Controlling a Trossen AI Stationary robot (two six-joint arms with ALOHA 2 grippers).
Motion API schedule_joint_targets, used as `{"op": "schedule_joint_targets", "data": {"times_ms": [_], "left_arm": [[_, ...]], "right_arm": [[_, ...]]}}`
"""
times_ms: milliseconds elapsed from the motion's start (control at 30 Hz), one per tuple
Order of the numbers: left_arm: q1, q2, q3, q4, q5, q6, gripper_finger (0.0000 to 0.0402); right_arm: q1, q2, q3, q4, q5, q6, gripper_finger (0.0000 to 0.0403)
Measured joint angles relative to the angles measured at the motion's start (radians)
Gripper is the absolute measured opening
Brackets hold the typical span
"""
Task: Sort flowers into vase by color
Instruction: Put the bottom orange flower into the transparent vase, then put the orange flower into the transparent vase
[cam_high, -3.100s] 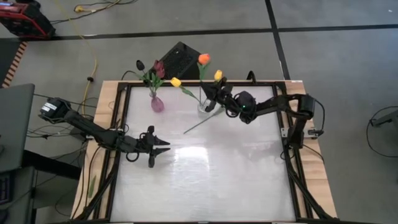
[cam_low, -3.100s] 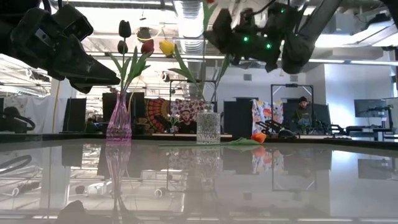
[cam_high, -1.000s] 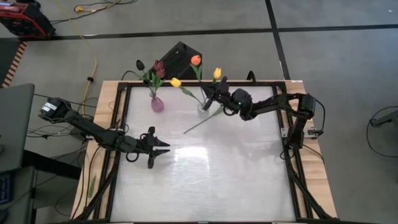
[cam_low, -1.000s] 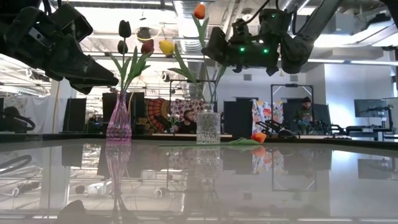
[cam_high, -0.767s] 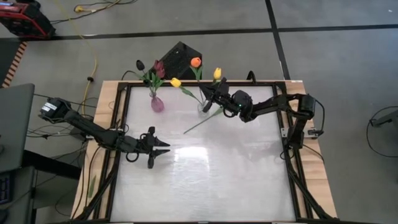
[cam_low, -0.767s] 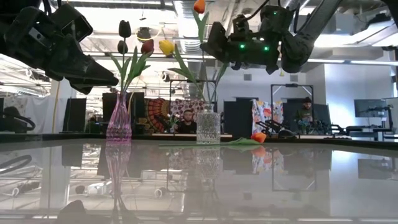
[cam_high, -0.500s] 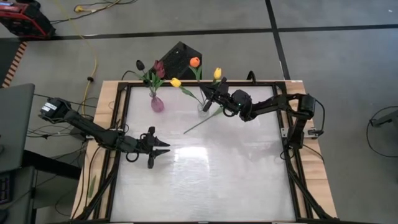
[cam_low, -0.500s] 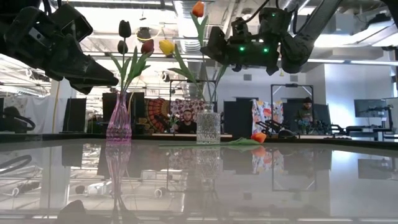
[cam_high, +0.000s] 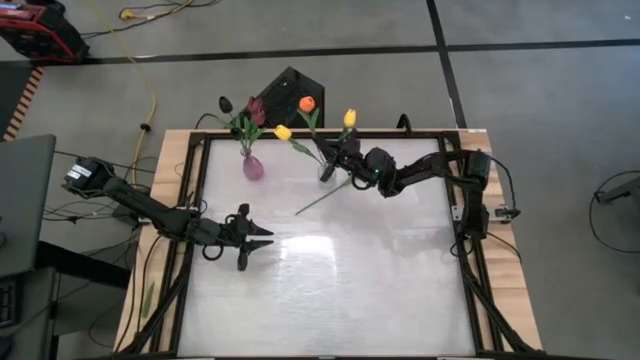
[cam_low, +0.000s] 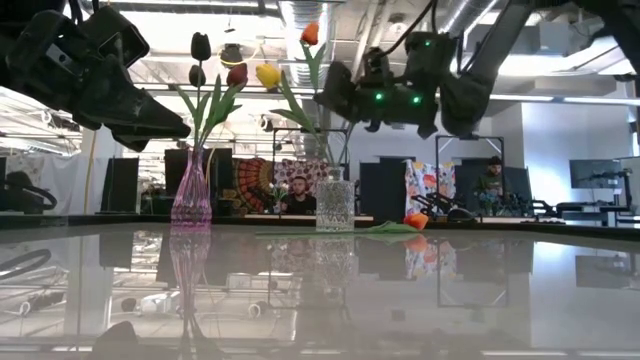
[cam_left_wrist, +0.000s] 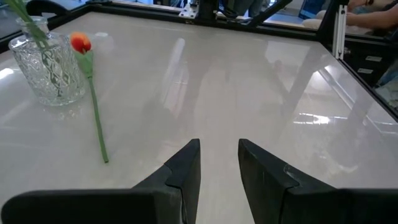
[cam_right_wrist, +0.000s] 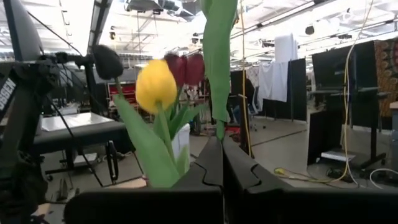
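Overhead, right gripper (cam_high: 340, 160) fingers pinch an orange tulip (cam_high: 307, 104) stem (no legible labels, apparently).

White glossy tabletop (cam_high: 330, 290) fills frame centre, wood border (cam_high: 165, 180) on the left and right edges. Black box-like object (cam_high: 285, 92) on the floor just above the table's top edge, can't tell what it is. Yellow cable (cam_high: 152, 95) runs down upper left; red equipment (cam_high: 38, 30) in top-left corner. Low view: two people (cam_low: 298, 194) seated in the room behind, patterned hanging (cam_low: 262, 178) at centre.
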Motion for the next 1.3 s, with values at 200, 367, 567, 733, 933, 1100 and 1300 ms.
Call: {"op": "schedule_joint_targets", "data": {"times_ms": [200, 367, 567, 733, 933, 1100, 1300], "left_arm": [[0.0, 0.0, 0.0, -0.004, 0.014, -0.001, 0.0096], [0.0, 0.0, 0.0, -0.006, 0.015, 0.002, 0.0096], [0.0, 0.0, 0.0, -0.007, 0.049, -0.006, 0.0096], [0.0, 0.0, 0.0, -0.006, 0.05, -0.007, 0.0096], [0.0, 0.0, 0.0, -0.001, 0.05, -0.008, 0.0096], [0.0, 0.0, 0.0, 0.0, 0.04, -0.012, 0.0096], [0.0, 0.0, 0.0, 0.004, 0.038, -0.012, 0.0096]], "right_arm": [[0.009, 0.013, 0.003, -0.001, 0.0, 0.003, 0.0018], [0.01, -0.048, -0.008, -0.156, -0.003, -0.006, 0.0071], [0.016, -0.193, -0.008, -0.483, -0.003, -0.048, 0.0109], [0.019, -0.317, -0.008, -0.764, -0.004, -0.048, 0.0122], [0.061, -0.455, -0.008, -1.043, -0.005, -0.048, 0.0127], [0.127, -0.544, -0.008, -1.326, -0.018, -0.018, 0.0127], [0.15, -0.518, -0.008, -1.659, -0.18, -0.033, 0.0127]]}}
